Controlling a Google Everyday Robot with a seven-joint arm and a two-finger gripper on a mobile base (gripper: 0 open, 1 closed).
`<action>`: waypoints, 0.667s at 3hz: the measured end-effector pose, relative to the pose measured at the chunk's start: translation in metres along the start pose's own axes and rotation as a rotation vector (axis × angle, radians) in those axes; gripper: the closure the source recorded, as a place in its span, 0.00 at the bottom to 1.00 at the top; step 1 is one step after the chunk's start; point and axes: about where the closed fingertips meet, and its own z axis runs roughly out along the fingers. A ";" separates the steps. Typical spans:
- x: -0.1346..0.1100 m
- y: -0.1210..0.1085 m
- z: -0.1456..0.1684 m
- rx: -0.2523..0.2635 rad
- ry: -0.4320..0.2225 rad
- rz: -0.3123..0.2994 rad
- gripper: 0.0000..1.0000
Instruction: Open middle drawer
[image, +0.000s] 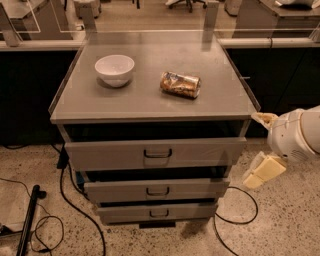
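Centrally, the middle drawer (156, 190) (second of three) sits ajar, long axis left-right, front facing the camera; one hand (270, 150) hovers to its right, open and empty; one bowl (114, 69) tops the bench (150, 102).

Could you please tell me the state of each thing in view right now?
middle drawer: not pulled out, handle untouched.
top drawer: front slightly forward.
bottom drawer: looks shut.
bowl: upright, empty.
brown can or packet: crumpled, on its side.
gripper: right of the drawers, touching nothing.
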 end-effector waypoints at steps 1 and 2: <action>0.000 0.003 0.002 -0.009 -0.005 0.004 0.00; 0.017 0.021 0.030 -0.085 -0.015 0.055 0.00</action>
